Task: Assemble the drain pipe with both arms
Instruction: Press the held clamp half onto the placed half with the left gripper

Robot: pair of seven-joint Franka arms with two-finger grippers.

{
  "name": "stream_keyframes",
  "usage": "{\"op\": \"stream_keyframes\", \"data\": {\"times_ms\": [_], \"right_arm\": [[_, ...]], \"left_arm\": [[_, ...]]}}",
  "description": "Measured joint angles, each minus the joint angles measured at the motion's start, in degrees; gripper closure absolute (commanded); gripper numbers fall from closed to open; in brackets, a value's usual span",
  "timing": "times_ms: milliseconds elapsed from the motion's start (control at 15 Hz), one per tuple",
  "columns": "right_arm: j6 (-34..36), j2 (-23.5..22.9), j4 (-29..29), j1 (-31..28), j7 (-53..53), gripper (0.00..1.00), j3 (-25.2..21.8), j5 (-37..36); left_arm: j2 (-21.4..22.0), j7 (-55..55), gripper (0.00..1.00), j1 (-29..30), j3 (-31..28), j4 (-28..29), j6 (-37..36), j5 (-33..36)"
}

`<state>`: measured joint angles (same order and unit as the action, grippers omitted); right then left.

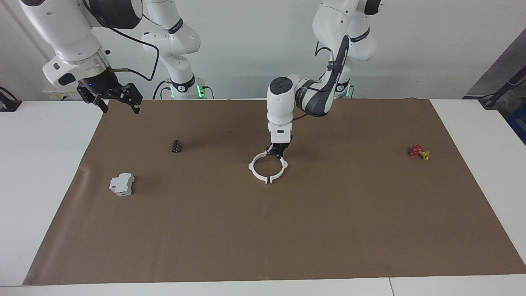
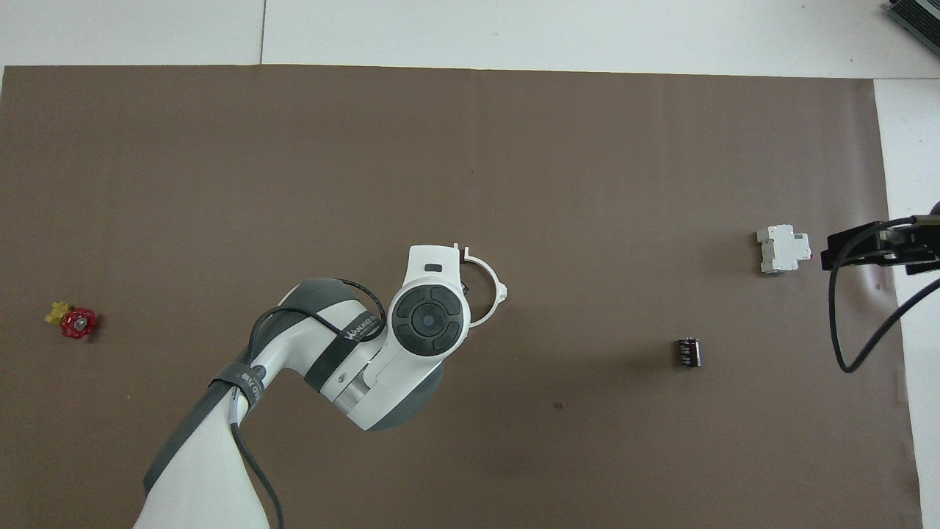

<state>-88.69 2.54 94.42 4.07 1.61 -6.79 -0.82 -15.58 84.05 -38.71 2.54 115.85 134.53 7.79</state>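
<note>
The drain pipe (image 1: 267, 180) lies at the middle of the brown mat as two white half-rings put together into one ring, with a thin seam on the side farthest from the robots. My left gripper (image 1: 276, 154) points straight down onto the ring's rim on the side nearest the robots. In the overhead view the left arm's wrist covers the gripper and most of the ring, and only one arc of the pipe (image 2: 490, 270) shows. My right gripper (image 1: 119, 105) is open and empty, raised over the mat's edge at the right arm's end, and waits there.
A grey-white boxy block (image 1: 122, 184) and a small black cylinder (image 1: 176, 146) lie toward the right arm's end of the mat (image 1: 263, 238). A red-and-yellow valve (image 1: 419, 152) lies toward the left arm's end.
</note>
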Motion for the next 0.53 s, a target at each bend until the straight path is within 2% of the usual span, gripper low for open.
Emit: {"op": "stream_keyframes", "data": {"times_ms": [533], "right_arm": [[0.0,0.0,0.0,0.0,0.0,0.0,0.0,0.0]], "left_arm": [[-0.3,0.0,1.0,0.0,0.0,0.7,1.2,0.0]]}}
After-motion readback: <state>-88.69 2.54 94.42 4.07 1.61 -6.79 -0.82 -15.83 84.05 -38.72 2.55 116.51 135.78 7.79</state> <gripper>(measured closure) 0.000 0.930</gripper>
